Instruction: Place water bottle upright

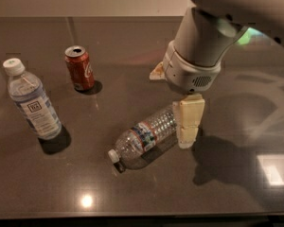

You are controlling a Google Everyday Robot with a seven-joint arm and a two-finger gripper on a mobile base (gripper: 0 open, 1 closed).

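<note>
The water bottle [144, 137] lies on its side on the dark table [132, 193], its white cap pointing to the front left and its base to the back right. My gripper [171, 109] hangs from the arm at the upper right, low over the bottle's base end, and is open. Its near cream finger [189, 121] stands at the bottle's base, beside or touching it. The far finger [157, 72] shows behind the wrist, apart from the bottle. Nothing is held.
A bluish bottle [32, 103] with a large white label stands upright at the left. A red soda can [79, 68] stands upright at the back left. The arm's shadow falls to the right of the gripper.
</note>
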